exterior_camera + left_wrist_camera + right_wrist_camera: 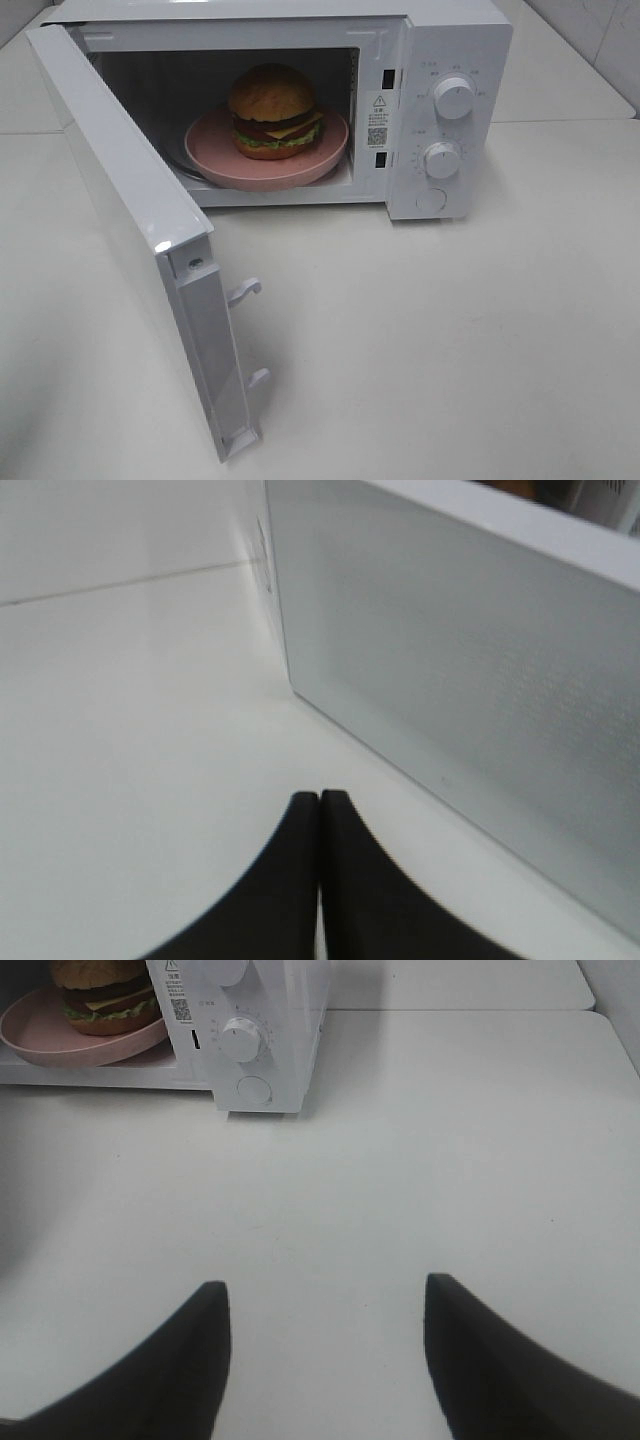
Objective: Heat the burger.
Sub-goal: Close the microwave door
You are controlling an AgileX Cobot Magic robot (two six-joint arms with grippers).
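Two claws empty: left claw (320, 798) pinched together beside the open door (110, 200) at 8 o'clock, right claw (325, 1282) spread apart over the worktop (450, 350); burger (275, 110) on plate (300, 172) inside microwave (470, 45) at 12 o'clock, rim near the sill, not liable to block the door's latching.

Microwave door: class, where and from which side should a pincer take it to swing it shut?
Its free edge, by the latch hooks, farthest from the hinge. Come from the left, against the outer side, since it stands swung wide open.
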